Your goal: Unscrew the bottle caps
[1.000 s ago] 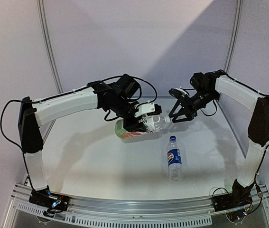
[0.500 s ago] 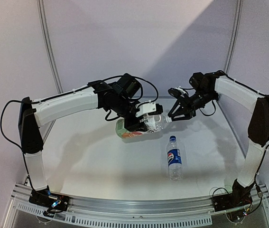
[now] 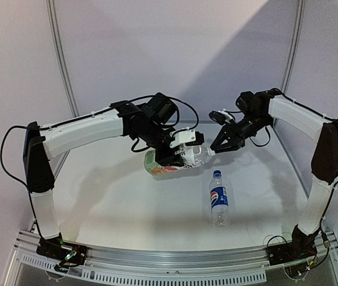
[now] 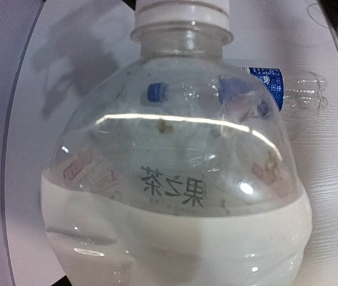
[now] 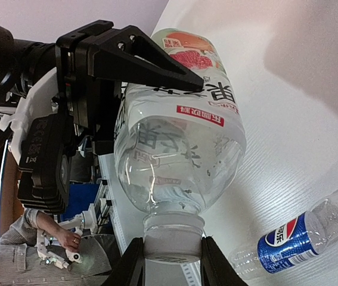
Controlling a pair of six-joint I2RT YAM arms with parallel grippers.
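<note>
White surface (image 3: 127, 202), faint wood grain, shadows of the arms across it. Only one thing lying directly on it: Pepsi bottle (image 3: 219, 198), on its side, right of centre, well apart from both edges. Blue cap (image 3: 217, 173) is on and points to the far side, base toward the near edge.

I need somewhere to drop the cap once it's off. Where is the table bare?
Bare table lies near-left, between the left arm and the lying Pepsi bottle, and near-right, between that bottle and the right arm. The middle back is crowded: the left hand grips the wide bottle, and the right hand pinches its white cap.
</note>
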